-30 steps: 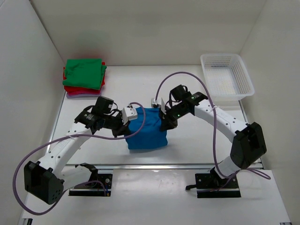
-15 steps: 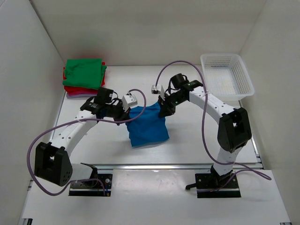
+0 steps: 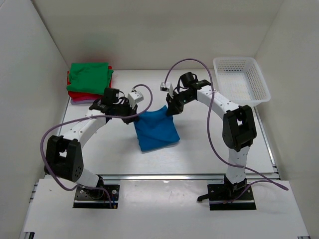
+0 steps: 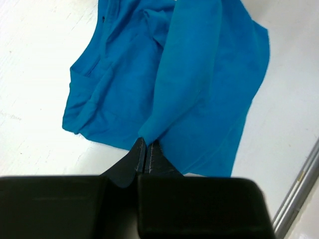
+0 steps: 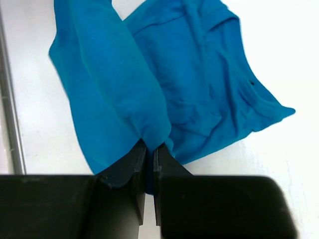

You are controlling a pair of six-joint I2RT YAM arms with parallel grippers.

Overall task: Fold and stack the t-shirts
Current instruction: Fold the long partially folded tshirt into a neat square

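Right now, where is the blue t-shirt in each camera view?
Top external: blue t-shirt at mid-table, its far corners pinched by the left gripper and right gripper.
Left wrist: blue t-shirt fills the upper centre, above the shut fingertips.
Right wrist: blue t-shirt fills the upper centre likewise.
Shared landmark: the white table under it.

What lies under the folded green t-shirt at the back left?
A folded red t-shirt, then a pale pink-lavender one at the bottom. Only their edges show past the green t-shirt; the rest is covered.

A white plastic mesh basket (image 3: pixel 239 79) sits at the far right corner of the white table (image 3: pixel 199 144).
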